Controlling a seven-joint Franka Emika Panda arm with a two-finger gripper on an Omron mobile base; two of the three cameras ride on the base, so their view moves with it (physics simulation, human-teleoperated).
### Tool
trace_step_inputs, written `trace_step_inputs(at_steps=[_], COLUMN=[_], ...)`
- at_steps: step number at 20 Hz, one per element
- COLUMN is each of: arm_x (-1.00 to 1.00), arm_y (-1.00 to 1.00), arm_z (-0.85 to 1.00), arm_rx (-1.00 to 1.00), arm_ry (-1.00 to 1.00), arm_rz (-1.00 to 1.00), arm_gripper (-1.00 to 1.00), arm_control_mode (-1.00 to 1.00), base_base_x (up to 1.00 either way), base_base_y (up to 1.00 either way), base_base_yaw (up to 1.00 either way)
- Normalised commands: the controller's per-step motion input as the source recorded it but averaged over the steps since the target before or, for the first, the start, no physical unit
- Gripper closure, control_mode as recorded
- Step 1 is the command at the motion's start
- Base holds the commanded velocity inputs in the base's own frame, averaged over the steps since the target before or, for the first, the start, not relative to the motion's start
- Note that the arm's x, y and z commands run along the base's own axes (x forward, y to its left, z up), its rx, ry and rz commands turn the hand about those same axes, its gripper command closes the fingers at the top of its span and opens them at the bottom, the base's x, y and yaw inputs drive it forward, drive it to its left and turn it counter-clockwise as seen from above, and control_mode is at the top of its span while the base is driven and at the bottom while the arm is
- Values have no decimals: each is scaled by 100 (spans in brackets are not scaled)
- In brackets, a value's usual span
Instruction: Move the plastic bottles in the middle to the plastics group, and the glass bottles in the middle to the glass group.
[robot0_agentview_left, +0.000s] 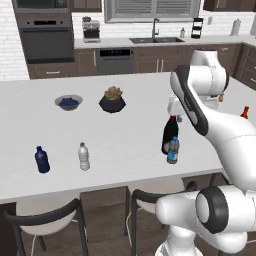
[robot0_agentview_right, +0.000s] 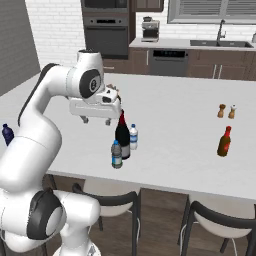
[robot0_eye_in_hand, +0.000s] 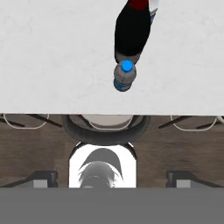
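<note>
**Middle bottles on counter, gripper above them**

While your arm reaches over the white counter (robot0_agentview_left: 125, 130), the gripper (robot0_agentview_right: 95, 119) hovers just left of the black glass bottle (robot0_agentview_right: 122, 137); whether its fingers are open or closed, you cannot tell. Two blue-labelled water bottles stand beside the glass bottle: the darker one (robot0_agentview_right: 116, 155) in front, the clear one (robot0_agentview_right: 133, 137) behind. Far left stand the navy bottle (robot0_agentview_left: 42, 160) and white-labelled bottle (robot0_agentview_left: 84, 157); far right, the red-brown bottle (robot0_agentview_right: 225, 141).

Three bottles (robot0_agentview_right: 122, 137) cluster near the surface's (robot0_agentview_left: 130, 130) front edge; two bottles (robot0_agentview_left: 62, 158) stand far left, one bottle (robot0_agentview_right: 224, 141) far right.
</note>
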Motion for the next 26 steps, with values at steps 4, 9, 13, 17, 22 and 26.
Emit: trace_step_inputs(at_steps=[4, 9, 13, 17, 22, 26], arm_x=[0, 23, 46, 31, 29, 29], arm_y=[-24, -1, 0, 0, 1, 0], arm_z=[-60, -49, -29, -23, -30, -29], arm_rx=[0, -4, -1, 0, 0, 0], arm_ry=[0, -7, -23, -19, -11, 0], arm_rz=[0, 0, 0, 0, 0, 0], arm_gripper=[-100, -100, -100, -100, -100, -100], arm_control_mode=[-100, -100, -100, -100, -100, -100], base_base_x=[0, 0, 0, 0, 0, 0], base_base_y=[0, 0, 0, 0, 0, 0], base_base_yaw=[0, 0, 0, 0, 0, 0])
